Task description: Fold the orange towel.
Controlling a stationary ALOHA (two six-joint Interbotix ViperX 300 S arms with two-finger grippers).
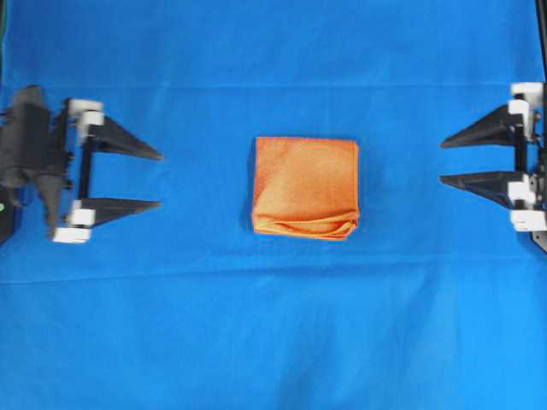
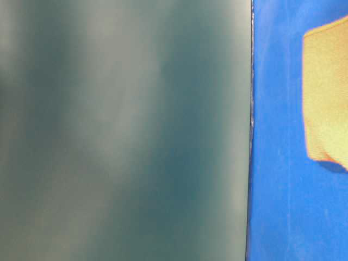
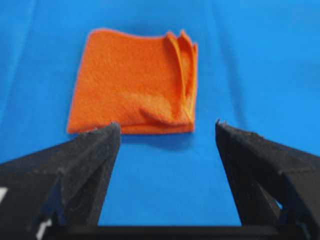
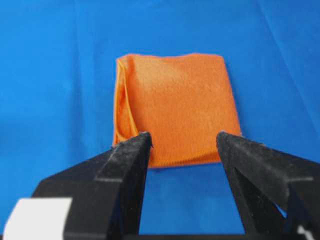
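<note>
While folded, one orange towel (image 1: 305, 188) lies | left gripper (image 1: 160, 181), right gripper (image 1: 442, 161): two, agape, empty

Overhead view: straight down on blue cloth-covered counter (image 1: 273, 342), left gripper (image 1: 161, 180) at left edge, right gripper (image 1: 441, 162) at right edge, folded rust-orange terry towel (image 1: 305, 186) between them. Table-level view: very close, mostly blurred grey-green surface (image 2: 125, 130), towel (image 2: 329, 92) at right edge. Left wrist view: looks out past left gripper (image 3: 167, 131), towel (image 3: 132, 82) ahead. Right wrist view: same from opposite side, past right gripper (image 4: 184, 140), towel (image 4: 175, 100) ahead. All four views share towel.
</note>
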